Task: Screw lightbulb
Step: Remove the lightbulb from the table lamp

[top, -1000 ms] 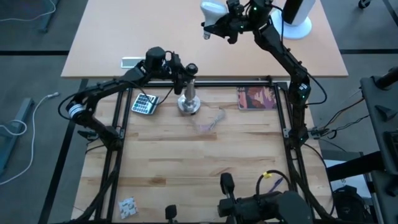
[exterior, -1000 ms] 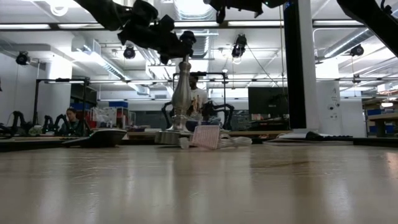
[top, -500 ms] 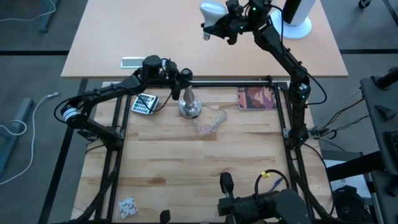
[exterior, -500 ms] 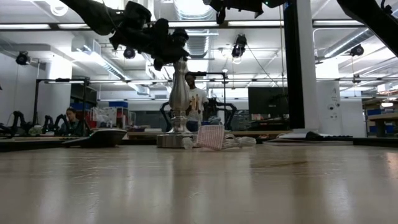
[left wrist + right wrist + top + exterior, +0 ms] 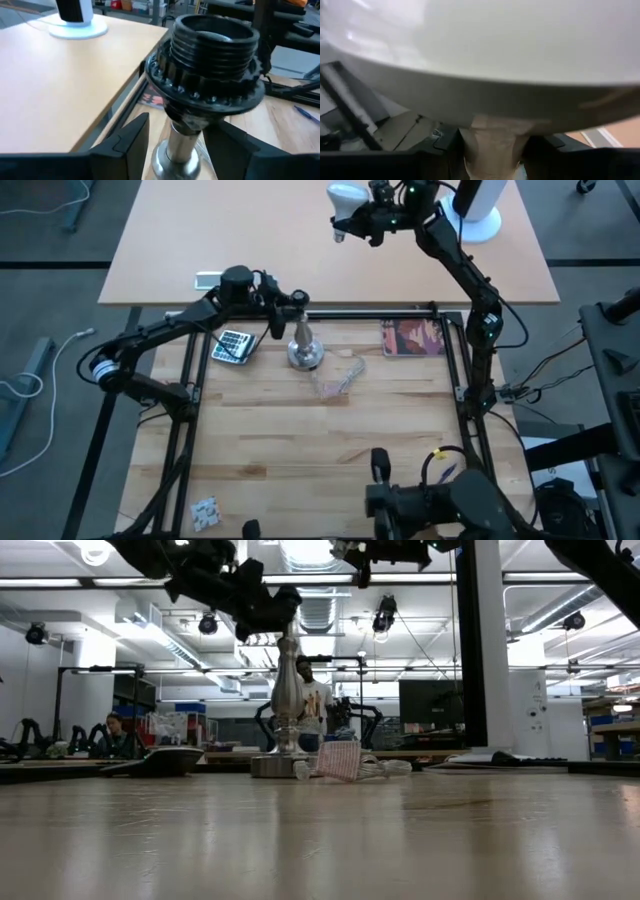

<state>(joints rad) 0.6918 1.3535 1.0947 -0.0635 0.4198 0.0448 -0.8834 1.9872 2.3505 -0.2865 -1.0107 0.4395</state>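
- Lightbulb [image 5: 345, 197]: 1, white, held up over the far tan table [image 5: 250, 240], well beyond the wooden bench. Right gripper [image 5: 366, 208] is clamped on it; the right wrist view fills w/ the bulb's white glass [image 5: 480, 45], neck pinched between both fingers [image 5: 445, 145].
- Lamp stand [image 5: 304, 348]: 1, silver, upright at the far edge of the wooden bench [image 5: 320, 450], left of centre. Black socket top [image 5: 212, 55] shows empty in the left wrist view only; from above it's partly hidden by the arm.
- Left gripper [image 5: 288, 310]: at the stand's top, fingers [image 5: 131, 140] spread either side of the silver stem, clear gap both sides, not clamping.
- Low view: stand's profile [image 5: 288, 700] w/ left gripper [image 5: 265, 610] at its top; the bulb can't be made out there.
- Other items, 1 each: calculator [image 5: 232, 346] left of stand, clear wrapper [image 5: 338, 375] just right of it, reddish book [image 5: 412, 338] further right, white cylinder on round base [image 5: 477, 208] cut off at far edge, phone [image 5: 210, 279] on tan table, small white item [image 5: 205, 512] near-left, unclear what.
- 2 people [image 5: 316, 700] in the room behind, low view only.
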